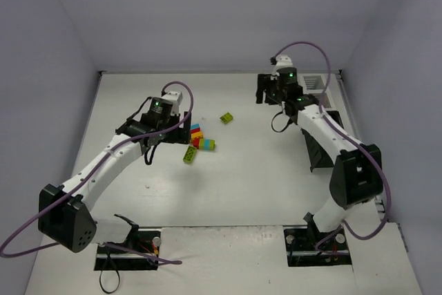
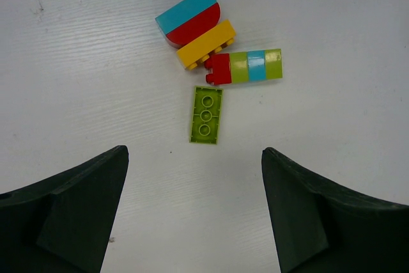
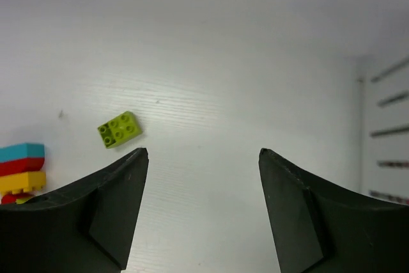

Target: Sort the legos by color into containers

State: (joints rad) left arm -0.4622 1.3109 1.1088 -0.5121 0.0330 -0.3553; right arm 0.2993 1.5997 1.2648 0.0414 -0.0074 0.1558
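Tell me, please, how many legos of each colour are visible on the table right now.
Green legos: 4
Cyan legos: 2
Red legos: 2
Yellow legos: 1
Total: 9

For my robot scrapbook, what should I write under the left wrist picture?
Open left fingers frame a green brick lying next to a bunch of cyan, red, yellow and green legos.
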